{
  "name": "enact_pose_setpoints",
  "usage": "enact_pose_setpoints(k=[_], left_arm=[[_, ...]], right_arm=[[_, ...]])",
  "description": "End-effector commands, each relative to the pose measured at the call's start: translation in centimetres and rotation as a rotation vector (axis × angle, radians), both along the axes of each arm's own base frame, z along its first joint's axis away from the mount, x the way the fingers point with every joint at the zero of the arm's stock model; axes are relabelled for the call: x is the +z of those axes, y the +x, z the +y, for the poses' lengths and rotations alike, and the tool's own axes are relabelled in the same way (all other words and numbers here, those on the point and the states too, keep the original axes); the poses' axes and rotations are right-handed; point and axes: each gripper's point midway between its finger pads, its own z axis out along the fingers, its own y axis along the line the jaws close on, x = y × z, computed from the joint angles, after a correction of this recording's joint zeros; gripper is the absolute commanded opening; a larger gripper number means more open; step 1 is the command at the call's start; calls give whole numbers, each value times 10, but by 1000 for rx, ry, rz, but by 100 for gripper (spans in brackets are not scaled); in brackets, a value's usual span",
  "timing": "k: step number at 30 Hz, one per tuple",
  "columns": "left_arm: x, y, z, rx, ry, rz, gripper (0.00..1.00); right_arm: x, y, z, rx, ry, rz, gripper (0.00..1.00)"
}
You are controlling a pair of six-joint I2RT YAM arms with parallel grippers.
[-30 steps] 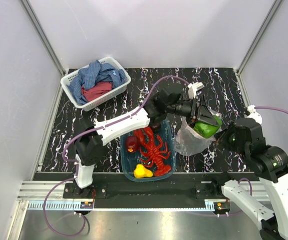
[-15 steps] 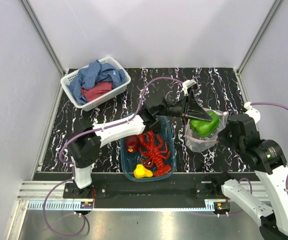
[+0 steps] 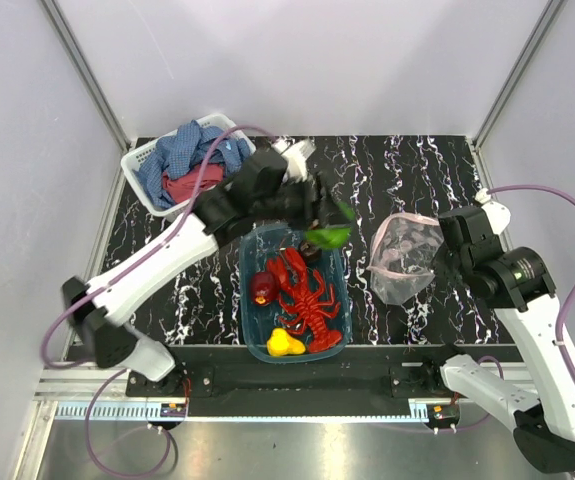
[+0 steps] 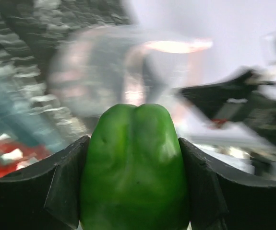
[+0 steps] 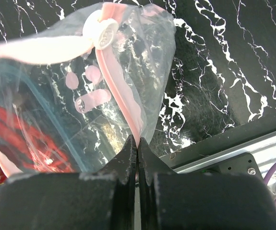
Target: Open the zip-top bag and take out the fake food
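Observation:
My left gripper (image 3: pixel 327 232) is shut on the green pepper (image 3: pixel 329 237) and holds it above the far end of the teal tub (image 3: pixel 250 336). In the left wrist view the pepper (image 4: pixel 135 167) fills the space between my fingers (image 4: pixel 63 189). My right gripper (image 3: pixel 437 262) is shut on the pink zip strip (image 5: pixel 123 91) of the clear zip-top bag (image 3: pixel 399 262), which hangs open and looks empty. The bag's white slider (image 5: pixel 101 29) shows in the right wrist view. In the tub lie the red lobster (image 3: pixel 310 298), a dark red fruit (image 3: pixel 262 288) and a yellow pear-like fruit (image 3: pixel 283 343).
A white basket (image 3: pixel 143 159) with blue and red cloths stands at the back left. The table is black with white marbling. Grey walls close in on three sides. A metal rail runs along the near edge.
My left gripper has pulled the green pepper out of the bag and swung left to over the tub. The bag now hangs empty from my right gripper, which has stayed at about the same height.

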Motion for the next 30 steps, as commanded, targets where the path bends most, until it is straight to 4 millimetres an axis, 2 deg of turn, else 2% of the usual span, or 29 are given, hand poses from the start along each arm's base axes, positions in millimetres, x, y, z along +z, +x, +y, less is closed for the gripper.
enact_pose_setpoints(k=[1, 2, 4, 6, 7, 9, 10, 12, 13, 16, 17, 19, 20, 21, 23, 24, 26, 27, 29, 30], left_arm=[[-72, 20, 84, 254, 397, -107, 0], [-92, 21, 98, 277, 461, -85, 0], [-117, 30, 115, 323, 556, -55, 0], [-129, 37, 121, 339, 620, -59, 0], [-144, 42, 124, 341, 667, -36, 0], [-154, 49, 123, 342, 707, -29, 0], [-170, 54, 123, 337, 751, -9, 0], [-179, 64, 122, 341, 797, -25, 0], [-195, 69, 120, 329, 838, -12, 0], [-211, 82, 116, 314, 889, -20, 3], [-214, 86, 117, 314, 907, -31, 15], [-221, 90, 116, 304, 930, -32, 29], [-223, 90, 117, 299, 939, -36, 47], [-221, 90, 118, 302, 942, -40, 56], [-222, 87, 120, 295, 942, -39, 70], [-215, 85, 121, 295, 926, -49, 77], [-209, 80, 120, 268, 906, -52, 87], [-199, 77, 118, 259, 879, -64, 99], [-188, 72, 115, 240, 841, -63, 99], [-175, 68, 115, 237, 812, -76, 99]], right_arm=[[21, 10, -3, -5, -32, -37, 0], [24, 11, -3, 0, -36, -39, 0], [32, 15, 2, 33, -31, -47, 0], [38, 18, 9, 86, -28, -45, 0], [38, 19, 15, 113, -10, -34, 0], [41, 19, 21, 136, 10, -35, 0], [41, 18, 24, 149, 24, -32, 0], [38, 16, 25, 149, 34, -23, 0], [37, 15, 27, 152, 45, -16, 0], [34, 15, 29, 148, 54, 6, 0], [39, 15, 26, 131, 44, -2, 0], [46, 14, 14, 100, -11, 13, 0], [49, 12, 10, 95, -32, 15, 0], [53, 12, 4, 76, -63, 16, 0], [64, 3, -6, 68, -93, 13, 0], [66, -5, -14, 53, -119, 22, 0], [72, -12, -21, 47, -134, 15, 0], [72, -18, -25, 48, -148, 26, 0], [69, -21, -27, 55, -164, 44, 0], [68, -18, -26, 59, -165, 37, 0]])
